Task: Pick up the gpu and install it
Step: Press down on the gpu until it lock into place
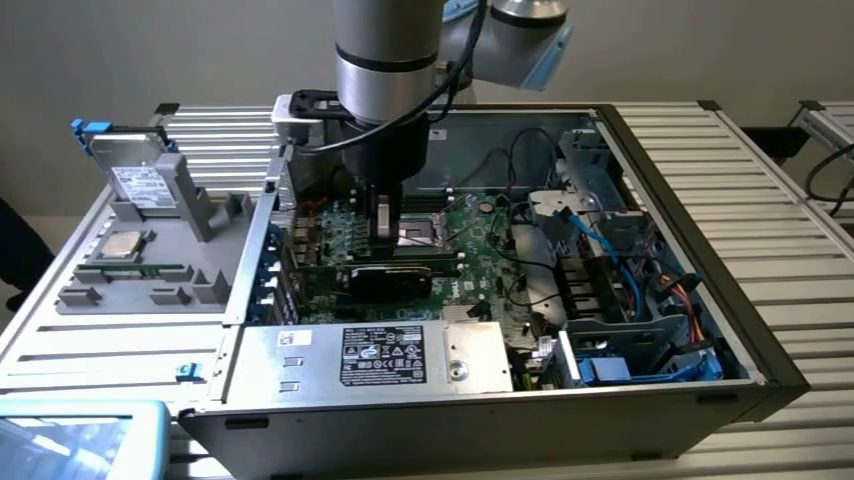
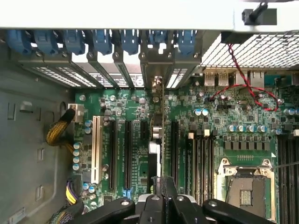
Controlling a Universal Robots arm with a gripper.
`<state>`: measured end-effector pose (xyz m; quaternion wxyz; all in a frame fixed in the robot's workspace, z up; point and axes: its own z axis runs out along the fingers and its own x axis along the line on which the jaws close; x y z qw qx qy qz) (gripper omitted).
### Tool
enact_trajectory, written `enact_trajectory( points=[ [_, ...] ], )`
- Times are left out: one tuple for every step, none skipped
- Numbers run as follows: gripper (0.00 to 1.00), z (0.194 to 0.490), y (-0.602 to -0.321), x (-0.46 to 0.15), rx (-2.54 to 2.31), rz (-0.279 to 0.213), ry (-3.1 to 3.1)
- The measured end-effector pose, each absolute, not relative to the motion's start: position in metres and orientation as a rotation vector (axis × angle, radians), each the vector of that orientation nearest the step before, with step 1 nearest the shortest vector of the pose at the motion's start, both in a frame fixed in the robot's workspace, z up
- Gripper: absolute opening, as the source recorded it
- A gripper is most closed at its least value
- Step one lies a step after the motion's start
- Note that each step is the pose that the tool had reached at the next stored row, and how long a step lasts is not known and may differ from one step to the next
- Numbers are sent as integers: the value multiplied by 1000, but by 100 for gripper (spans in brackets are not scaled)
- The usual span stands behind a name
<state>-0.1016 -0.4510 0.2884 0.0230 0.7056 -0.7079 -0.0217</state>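
Note:
The gpu [image 1: 387, 272] stands on edge over the green motherboard [image 1: 474, 255] inside the open computer case [image 1: 694, 330], its black cooler facing the exterior camera. My gripper [image 1: 387, 238] reaches straight down into the case and is shut on the card's upper edge. In the wrist view the gpu [image 2: 156, 140] appears edge-on as a thin strip. It runs from my gripper [image 2: 162, 189] to the rear slot brackets [image 2: 156, 84] and lies in line between two black expansion slots [image 2: 127, 149].
A silver power supply [image 1: 387, 355] fills the case's near side. Blue and black cables [image 1: 627, 250] crowd the exterior view's right. A grey fixture [image 1: 147, 260] holding a labelled drive [image 1: 140, 180] sits outside at the exterior view's left. Blue latches [image 2: 103, 39] line the rear wall, and a CPU socket [image 2: 245, 186] lies nearby.

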Motion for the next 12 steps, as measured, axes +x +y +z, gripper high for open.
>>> enact_trajectory(
  points=[
    [12,292,-451,-103,2185,-68,-2192],
    [12,294,-451,-104,2184,-68,-2192],
    [12,295,-451,-105,2184,-68,-2192],
    [12,295,-451,-107,2184,-68,-2192],
    [12,295,-451,-107,2184,-68,-2192],
    [12,295,-451,-107,2184,-68,-2192],
    [12,295,-451,-107,2184,-68,-2192],
    [12,295,-451,-107,2184,-68,-2192],
    [12,295,-451,-107,2184,-68,-2192],
    [12,295,-451,-107,2184,-68,-2192],
    [12,295,-451,-107,2184,-68,-2192],
    [12,295,-451,-107,2184,-68,-2192]
  ],
)
